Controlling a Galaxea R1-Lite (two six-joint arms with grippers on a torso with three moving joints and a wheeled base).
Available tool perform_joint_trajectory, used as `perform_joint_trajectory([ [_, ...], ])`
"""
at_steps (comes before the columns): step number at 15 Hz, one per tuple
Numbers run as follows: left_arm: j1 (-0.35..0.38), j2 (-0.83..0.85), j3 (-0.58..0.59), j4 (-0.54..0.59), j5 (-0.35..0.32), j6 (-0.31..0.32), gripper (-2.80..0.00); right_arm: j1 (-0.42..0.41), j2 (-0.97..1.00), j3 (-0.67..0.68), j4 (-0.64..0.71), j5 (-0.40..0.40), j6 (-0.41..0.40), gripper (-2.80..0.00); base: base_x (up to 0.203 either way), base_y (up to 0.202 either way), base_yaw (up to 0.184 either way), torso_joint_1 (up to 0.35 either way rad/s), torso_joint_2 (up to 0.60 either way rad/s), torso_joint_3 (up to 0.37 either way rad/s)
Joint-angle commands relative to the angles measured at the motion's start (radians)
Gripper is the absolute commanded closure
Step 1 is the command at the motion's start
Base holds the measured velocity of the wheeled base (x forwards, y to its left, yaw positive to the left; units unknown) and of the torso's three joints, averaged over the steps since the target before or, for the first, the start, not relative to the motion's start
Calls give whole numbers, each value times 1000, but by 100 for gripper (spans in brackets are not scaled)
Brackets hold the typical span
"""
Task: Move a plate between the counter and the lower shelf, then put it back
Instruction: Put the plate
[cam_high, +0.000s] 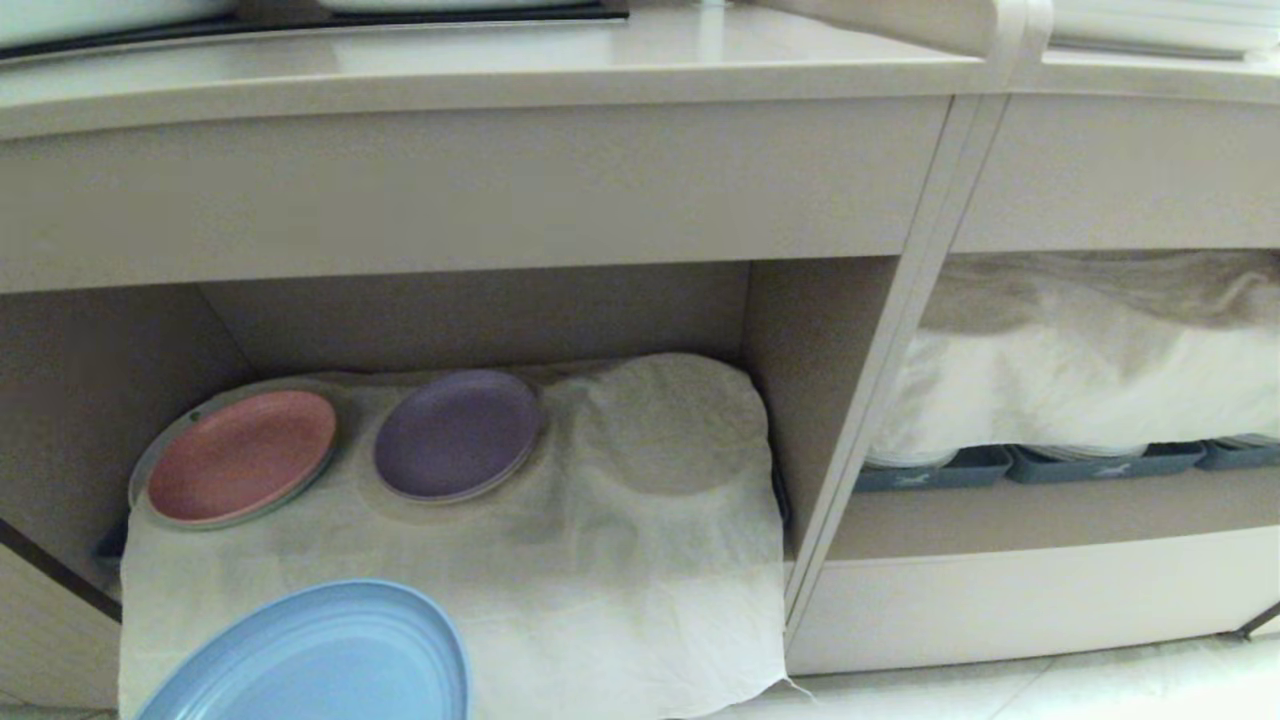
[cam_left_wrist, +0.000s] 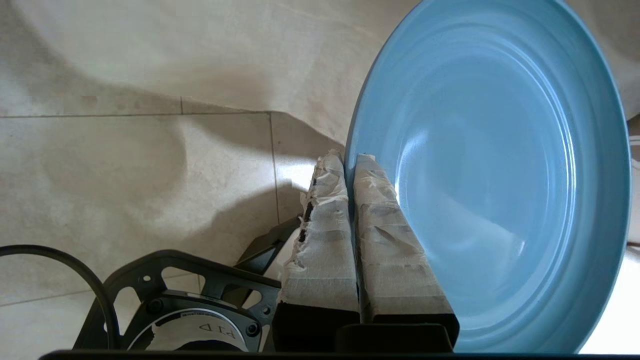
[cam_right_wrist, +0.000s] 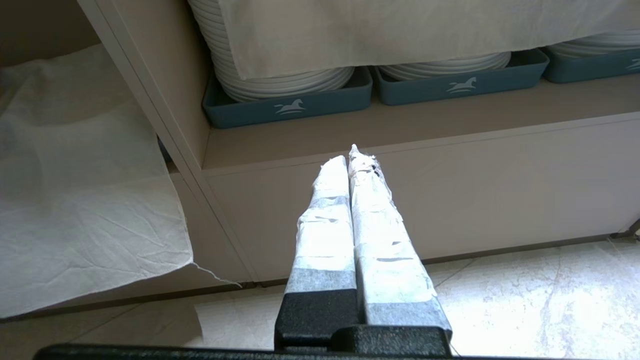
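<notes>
White cloth (cam_high: 620, 560) lines the lower shelf (cam_high: 480, 320), and with the left gripper (cam_left_wrist: 350, 165) clenched on the plate (cam_high: 330, 655) rim out front, keep it level going in

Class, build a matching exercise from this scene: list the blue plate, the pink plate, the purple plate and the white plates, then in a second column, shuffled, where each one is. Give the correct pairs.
Things
1. blue plate
2. pink plate
3. purple plate
4. white plates

Places
A. stacked in grey-blue trays
B. on the white cloth, left end of the lower shelf
C. pinched at its rim by the left gripper
D. on the cloth, just right of the pink plate

Pairs: 1-C, 2-B, 3-D, 4-A
</notes>
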Motion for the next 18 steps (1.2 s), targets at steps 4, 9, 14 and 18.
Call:
perform_joint_trajectory([
  [4, 0, -4, -5, 5, -11, -2, 0, 0, 0, 0, 0, 0, 0, 0, 0, 0, 0, 0, 0, 0],
  [9, 0, -6, -8, 7, -9, -2, 0, 0, 0, 0, 0, 0, 2, 0, 0, 0, 0, 0, 0, 0],
  [14, 2, -6, -8, 7, -11, 0, 0, 0, 0, 0, 0, 0, 0, 0, 0, 0, 0, 0, 0, 0],
  [18, 2, -12, -8, 7, -8, -1, 0, 0, 0, 0, 0, 0, 0, 0, 0, 0, 0, 0, 0, 0],
])
